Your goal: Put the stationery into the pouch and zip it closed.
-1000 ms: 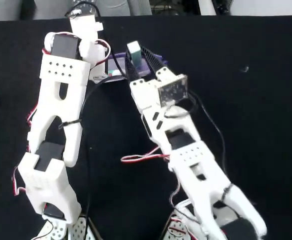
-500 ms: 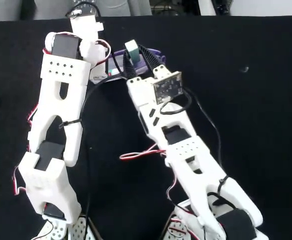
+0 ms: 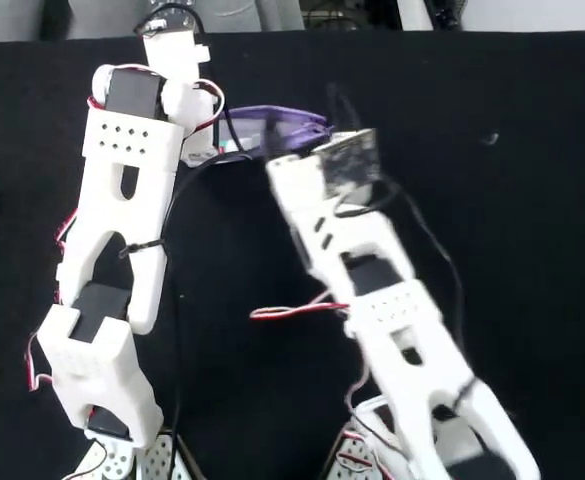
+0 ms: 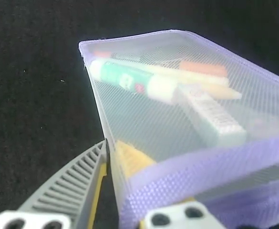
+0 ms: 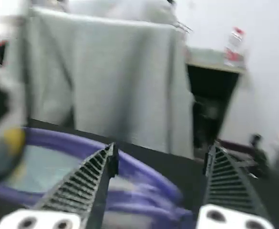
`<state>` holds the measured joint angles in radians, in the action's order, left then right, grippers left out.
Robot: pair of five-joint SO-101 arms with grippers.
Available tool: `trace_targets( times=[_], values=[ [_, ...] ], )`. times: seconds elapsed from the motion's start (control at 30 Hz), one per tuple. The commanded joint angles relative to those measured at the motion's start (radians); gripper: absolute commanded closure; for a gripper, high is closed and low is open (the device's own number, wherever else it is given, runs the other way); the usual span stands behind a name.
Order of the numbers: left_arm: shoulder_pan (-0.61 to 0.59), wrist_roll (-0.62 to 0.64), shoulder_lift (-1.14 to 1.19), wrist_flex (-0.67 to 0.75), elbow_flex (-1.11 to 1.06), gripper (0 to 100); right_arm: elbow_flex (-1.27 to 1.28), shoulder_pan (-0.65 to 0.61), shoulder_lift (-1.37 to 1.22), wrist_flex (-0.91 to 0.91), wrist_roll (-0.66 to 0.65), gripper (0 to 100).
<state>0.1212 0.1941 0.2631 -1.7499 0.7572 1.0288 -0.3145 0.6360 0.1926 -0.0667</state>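
Gripping one end of the pouch (image 4: 177,124), the left gripper (image 4: 116,164) has its jaws closed on the purple edge band. Its grey ribbed finger (image 4: 72,188) lies against the outside of the mesh wall, and the band passes down btw. this finger and the other jaw. A yellow-orange patch shows through the mesh just beside the finger; I cannot tell what it is. The stationery is inside the pouch and visible through the pale mesh: a glue stick (image 4: 129,78) w/ green label, a pale yellow stick (image 4: 196,78) just behind it, an orange pen (image 4: 203,68) at the far wall, and a white block (image 4: 211,114), prob. an eraser, lying slanted w/ one end touching the glue stick. I cannot tell whether the zip is closed. In the high view the pouch (image 3: 282,120) is held up above the far part of the black table (image 3: 532,250), near its far edge, btw. the ends of the two arms. The left arm (image 3: 122,200) stretches along the left side to reach it, and the right arm (image 3: 372,280) comes diagonally from the near side, its camera board (image 3: 347,165) just beside the pouch. The right gripper (image 5: 163,149) has its jaws wide apart w/ nothing btw. them. It hangs at the purple rim of the pouch, and I cannot tell if a finger touches the rim. Behind the table, in the right wrist view, hangs a grey cloth (image 5: 106,71).
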Motion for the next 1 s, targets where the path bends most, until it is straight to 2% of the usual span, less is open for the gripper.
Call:
trace_targets(
  times=[0.0, 0.17, 0.4, 0.6, 0.73, 0.83, 0.97],
  values=[
    [0.007, 0.006, -0.054, -0.009, 0.012, 97, -0.062, 0.110, 0.246, -0.201, 0.000, 73.6],
    [0.007, 0.006, -0.054, -0.009, 0.010, 97, -0.010, 0.166, 0.426, -0.396, -0.008, 80.0],
    [0.005, 0.006, -0.054, -0.009, 0.010, 97, 0.237, 0.163, 0.526, -0.397, -0.009, 80.0],
    [0.007, 0.006, -0.054, -0.009, 0.012, 97, 0.415, 0.133, 0.522, -0.203, -0.009, 80.0],
    [0.007, 0.006, -0.054, -0.009, 0.007, 97, 0.421, 0.066, 0.490, -0.189, 0.000, 80.0],
    [0.007, 0.006, -0.054, -0.009, 0.007, 97, 0.398, 0.060, 0.383, -0.118, 0.000, 80.3],
    [0.007, 0.006, -0.054, -0.009, 0.007, 97, 0.360, 0.066, 0.156, 0.069, 0.000, 80.3]
  ],
)
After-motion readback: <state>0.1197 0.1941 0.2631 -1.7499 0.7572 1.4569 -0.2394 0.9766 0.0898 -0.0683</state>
